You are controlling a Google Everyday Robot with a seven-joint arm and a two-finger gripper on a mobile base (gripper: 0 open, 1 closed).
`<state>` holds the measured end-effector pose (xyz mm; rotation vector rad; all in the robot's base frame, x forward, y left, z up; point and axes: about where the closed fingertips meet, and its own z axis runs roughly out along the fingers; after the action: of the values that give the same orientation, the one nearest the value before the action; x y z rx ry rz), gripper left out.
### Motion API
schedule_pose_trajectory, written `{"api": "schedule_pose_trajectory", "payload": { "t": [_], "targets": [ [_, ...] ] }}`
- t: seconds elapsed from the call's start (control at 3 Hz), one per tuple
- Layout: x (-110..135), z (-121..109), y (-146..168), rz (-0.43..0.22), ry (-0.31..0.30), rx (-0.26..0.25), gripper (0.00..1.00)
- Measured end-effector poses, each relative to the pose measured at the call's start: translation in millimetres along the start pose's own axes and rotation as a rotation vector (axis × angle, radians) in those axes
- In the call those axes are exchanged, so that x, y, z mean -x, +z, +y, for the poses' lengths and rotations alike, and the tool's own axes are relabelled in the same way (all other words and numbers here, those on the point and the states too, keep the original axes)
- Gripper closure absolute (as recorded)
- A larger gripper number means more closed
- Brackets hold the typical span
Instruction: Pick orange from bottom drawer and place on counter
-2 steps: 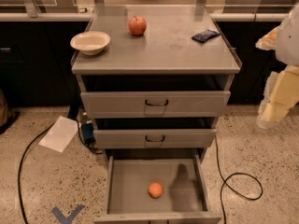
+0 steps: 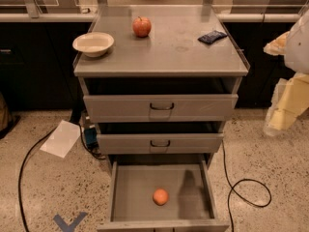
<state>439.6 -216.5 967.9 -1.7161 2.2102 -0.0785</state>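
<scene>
my arm (image 2: 298,42) at right edge, beside worktop (image 2: 169,54); gripper (image 2: 284,111) higher than worktop, off cabinet's side, touching nothing; state: open. orange (image 2: 161,196) in bottom drawer (image 2: 133,190).

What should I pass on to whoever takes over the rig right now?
Gripper: at the right edge of the view, beside the cabinet, higher than the counter, far from the orange.
Orange: lies on the floor of the bottom drawer, near the middle.
Counter: carries an apple, a bowl and a dark packet.
Done: the bottom drawer is open.
Left: reach in, grasp the orange, lift it out and place it on the counter.
</scene>
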Motion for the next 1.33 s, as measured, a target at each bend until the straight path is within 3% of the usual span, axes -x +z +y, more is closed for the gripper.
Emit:
{"api": "schedule_pose_trajectory", "payload": {
  "t": [0.33,0.67,1.33],
  "targets": [
    [-6.1,9.1,34.0,-0.036,0.008,0.017,0.0],
    [-11.0,24.2,88.3,-0.061,0.012,0.046,0.0],
    [-32.7,54.2,220.4,-0.058,0.021,0.092,0.0]
  ]
}}
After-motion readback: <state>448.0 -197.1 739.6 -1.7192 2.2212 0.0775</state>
